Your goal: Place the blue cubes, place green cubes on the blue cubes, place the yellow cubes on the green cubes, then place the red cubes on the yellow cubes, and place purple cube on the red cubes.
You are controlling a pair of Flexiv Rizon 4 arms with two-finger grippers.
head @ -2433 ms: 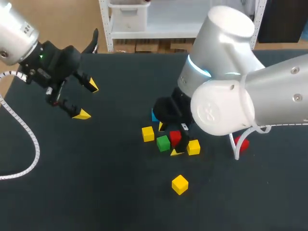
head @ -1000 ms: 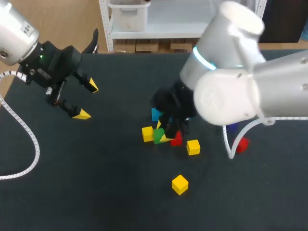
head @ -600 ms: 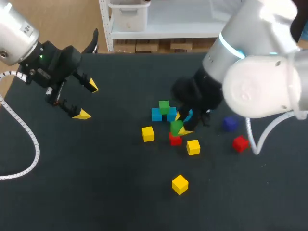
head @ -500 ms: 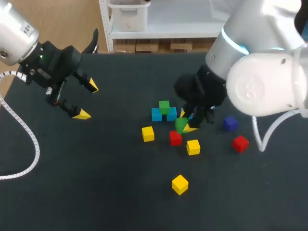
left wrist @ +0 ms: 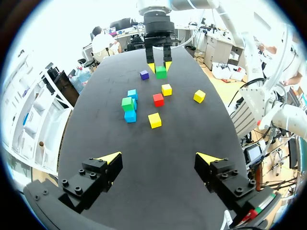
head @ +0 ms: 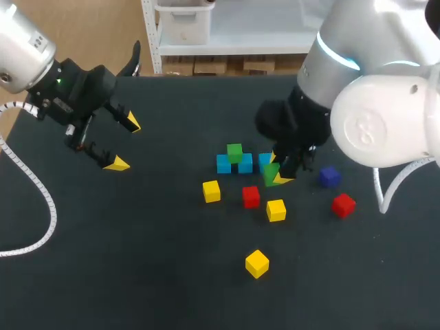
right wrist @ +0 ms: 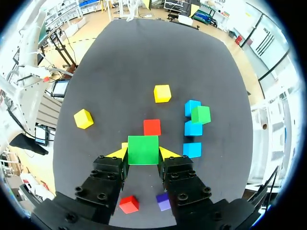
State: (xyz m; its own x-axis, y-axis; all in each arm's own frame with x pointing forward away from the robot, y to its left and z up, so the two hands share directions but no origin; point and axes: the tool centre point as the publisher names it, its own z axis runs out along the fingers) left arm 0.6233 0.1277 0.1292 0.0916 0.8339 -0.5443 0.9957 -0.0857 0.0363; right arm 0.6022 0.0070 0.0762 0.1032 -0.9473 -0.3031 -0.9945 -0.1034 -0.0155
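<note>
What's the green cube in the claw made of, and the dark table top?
The small green cube held in the right gripper looks like painted wood or matte plastic: flat even colour, crisp edges, no glare. The black tabletop seems a matte mat or cloth: no reflections.

Three blue cubes (head: 223, 163) sit in a row in the middle of the table (head: 137, 261), about evenly spaced with small gaps between them. One green cube (head: 235, 152) is perched on two of them, straddling the gap. The second green cube (right wrist: 143, 149) is pinched square between the yellow tips of the right pincer (head: 276, 176), just beside the bare blue one. Three yellow cubes (head: 211, 191) lie loose nearer the front, with a red cube (head: 251, 196) between two of them. The other red (head: 343, 204) and the purple cube (head: 329, 177) sit off to the right, near each other.
</note>
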